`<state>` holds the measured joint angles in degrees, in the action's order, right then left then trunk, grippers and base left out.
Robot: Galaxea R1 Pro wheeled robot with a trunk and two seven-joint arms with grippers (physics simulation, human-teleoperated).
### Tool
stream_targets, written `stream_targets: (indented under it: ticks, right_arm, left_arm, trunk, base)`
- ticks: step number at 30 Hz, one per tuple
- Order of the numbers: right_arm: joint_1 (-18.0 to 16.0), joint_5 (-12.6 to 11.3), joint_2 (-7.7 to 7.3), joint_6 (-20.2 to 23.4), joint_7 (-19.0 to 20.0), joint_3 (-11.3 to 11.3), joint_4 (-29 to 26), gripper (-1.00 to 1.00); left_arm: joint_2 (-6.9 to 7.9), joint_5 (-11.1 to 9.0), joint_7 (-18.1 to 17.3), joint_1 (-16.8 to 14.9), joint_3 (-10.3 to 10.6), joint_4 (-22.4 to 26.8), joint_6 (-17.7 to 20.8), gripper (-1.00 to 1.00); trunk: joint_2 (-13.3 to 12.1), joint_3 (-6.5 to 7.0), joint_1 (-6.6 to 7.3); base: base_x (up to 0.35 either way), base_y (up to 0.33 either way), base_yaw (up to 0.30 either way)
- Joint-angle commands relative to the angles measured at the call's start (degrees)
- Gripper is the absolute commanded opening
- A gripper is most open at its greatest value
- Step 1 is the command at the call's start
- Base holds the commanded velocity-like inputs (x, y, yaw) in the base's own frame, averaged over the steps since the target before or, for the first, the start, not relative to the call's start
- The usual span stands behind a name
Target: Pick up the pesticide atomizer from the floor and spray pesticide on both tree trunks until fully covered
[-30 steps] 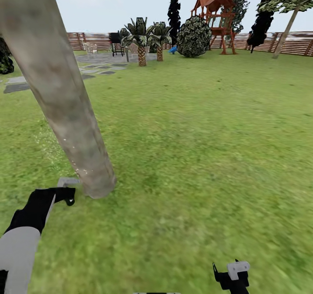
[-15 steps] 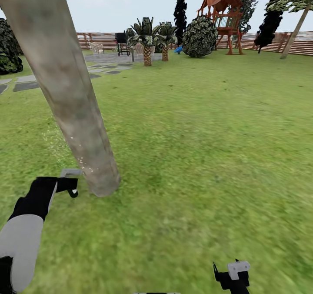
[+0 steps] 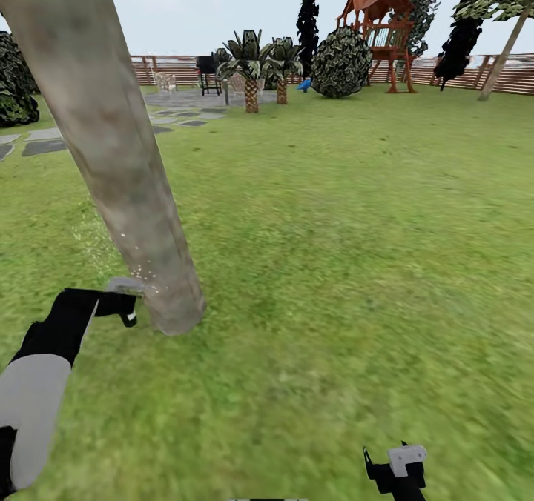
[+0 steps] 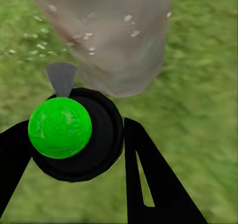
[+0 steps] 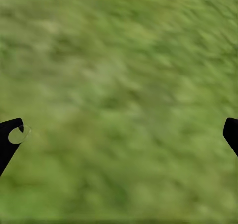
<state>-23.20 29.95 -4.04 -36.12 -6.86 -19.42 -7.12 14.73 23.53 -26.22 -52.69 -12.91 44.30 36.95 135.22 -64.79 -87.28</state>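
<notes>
Your left gripper (image 3: 122, 301) is clamped on the pesticide atomizer (image 4: 74, 132), its two black fingers (image 4: 148, 179) pressed against the black body on either side; the bright green cap (image 4: 59, 127) faces the wrist camera and the grey nozzle (image 4: 61, 77) points at the base of the near tree trunk (image 3: 111, 145). In the head view, the nozzle sits just beside that trunk, low down where the column meets the lawn (image 3: 334, 227). Pale specks (image 4: 89, 49) dot the lower trunk and the grass beside it. The trunk is thick, grey-brown and leaning. Your right gripper (image 5: 119, 129) hangs over bare grass with its fingers spread wide and nothing between them; it appears at the bottom edge of the head view, well apart from the trunk. A second tree (image 3: 504, 41) with a pale slanted trunk stands far off by the wooden fence (image 3: 512, 75), near a red play tower (image 3: 382, 34), short palms (image 3: 252, 71) and grey paving (image 3: 44, 145).
</notes>
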Motion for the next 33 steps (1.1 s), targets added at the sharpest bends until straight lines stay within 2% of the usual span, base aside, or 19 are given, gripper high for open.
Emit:
stream_targets:
  ticks: [1,5,11,14,18,25,27,30,31,33]
  right_arm:
    - [0.0,-0.01,0.0,0.0,0.0,0.0,0.01,1.0]
    - [0.0,-0.03,0.0,0.0,0.0,0.0,0.0,1.0]
    - [0.0,-0.04,0.0,0.0,0.0,0.0,0.0,1.0]
    - [0.0,-0.06,0.0,0.0,0.0,0.0,0.0,1.0]
    - [0.0,-0.05,0.0,0.0,0.0,0.0,0.0,1.0]
    - [0.0,0.02,0.0,0.0,0.0,0.03,0.03,1.0]
    - [0.0,0.02,0.0,0.0,0.0,0.01,0.07,1.0]
    - [0.0,0.02,0.0,0.0,0.01,0.04,0.02,1.0]
    - [0.0,0.02,0.0,0.02,0.01,0.04,0.01,1.0]
    - [0.0,0.02,0.0,0.02,0.0,0.02,0.06,1.0]
  left_arm:
    - [0.29,-0.15,-0.04,0.06,0.0,0.0,0.05,-1.0]
    - [1.15,-0.22,0.0,0.19,0.05,0.06,0.05,-1.0]
    - [-0.13,-0.26,0.03,-0.42,0.49,1.67,0.15,-1.0]
    - [-0.7,-0.24,0.11,-0.44,0.6,6.64,3.89,-1.0]
    - [-0.98,-0.24,0.07,-0.49,0.69,8.65,4.72,-1.0]
    - [-6.13,-0.22,0.03,-1.15,1.04,8.92,6.25,-1.0]
    - [-6.63,-0.06,0.03,-1.18,2.41,8.89,6.28,-1.0]
    - [-5.25,0.2,0.03,-2.46,2.45,8.84,6.33,-1.0]
    - [-3.84,0.1,0.03,-3.21,2.35,8.84,6.52,-1.0]
    - [-2.05,0.01,0.03,-4.41,2.32,8.86,7.42,-1.0]
  trunk:
    - [0.0,0.0,0.0]
    - [0.0,0.0,0.0]
    - [0.0,0.0,0.0]
    - [0.0,0.0,0.0]
    - [0.0,0.0,0.0]
    - [0.0,0.0,0.0]
    - [0.0,0.0,0.0]
    - [0.0,0.0,0.0]
    - [0.0,0.0,0.0]
    - [0.0,0.0,0.0]
  base:
    - [0.0,0.0,0.0]
    - [0.0,0.0,0.006]
    - [0.0,0.0,0.22]
    - [-0.201,0.0,0.062]
    - [-0.054,0.0,0.007]
    - [-0.002,0.0,0.0]
    - [0.0,0.0,0.0]
    - [0.0,0.0,0.0]
    - [0.0,0.0,0.0]
    - [0.0,0.0,0.0]
